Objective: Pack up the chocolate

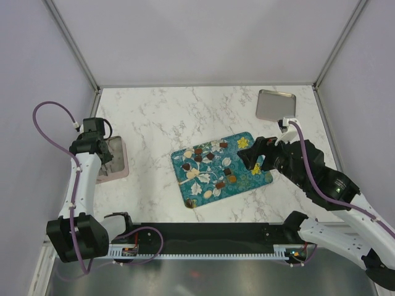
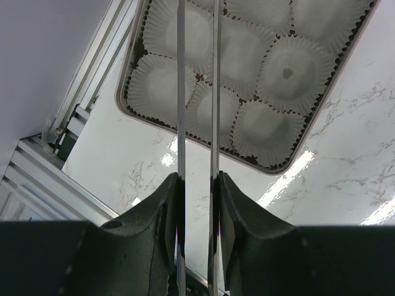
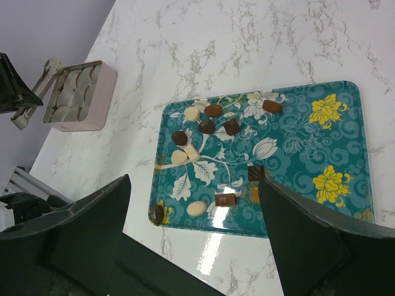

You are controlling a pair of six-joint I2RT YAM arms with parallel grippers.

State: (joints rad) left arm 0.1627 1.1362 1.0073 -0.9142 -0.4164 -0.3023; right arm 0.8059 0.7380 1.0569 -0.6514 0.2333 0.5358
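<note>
- We see the chocolate (image 3: 206,126) lying loose on the teal tray (image 3: 296,160), mostly toward its 9 o'clock half in the top view. None of it appears to be in the box yet, so we judge the packing barely begun.
- The right gripper (image 3: 194,182) hovers over the tray's 3 o'clock end with its jaws spread wide and nothing in them. We read this as a stance for coming down on one piece.
- The pink box (image 2: 154,121) sits at 9 o'clock from the tray, well apart from it, and is lined with white paper cups (image 2: 287,71) ready to take one piece each.
- The left gripper (image 2: 197,185) hangs above the box, its thin blades drawn to a narrow slit and holding nothing. Probably it waits there to steady the box or receive a piece.
</note>
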